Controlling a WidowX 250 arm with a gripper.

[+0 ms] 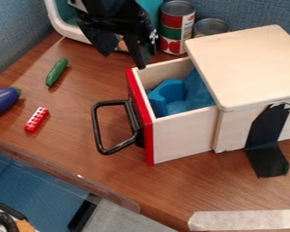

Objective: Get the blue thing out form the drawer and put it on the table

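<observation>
Camera view: Black gripper point(123, 58) hangs above the tabletop point(74, 106) nr the back L corner of an open wooden drawer point(182, 138), fingers parted wide, nothing btwn them. The blue thing point(166, 94) sits inside the drawer, behind its red front point(139, 120) w/ black handle point(96, 127). Wooden cabinet point(247, 65) stands at R, black tape point(267, 138) on its side. Two cans point(176, 27) stand at rear; at L, on the tabletop, a cucumber point(56, 72), red brick point(36, 119) & eggplant point(2, 100) lie apart.
</observation>
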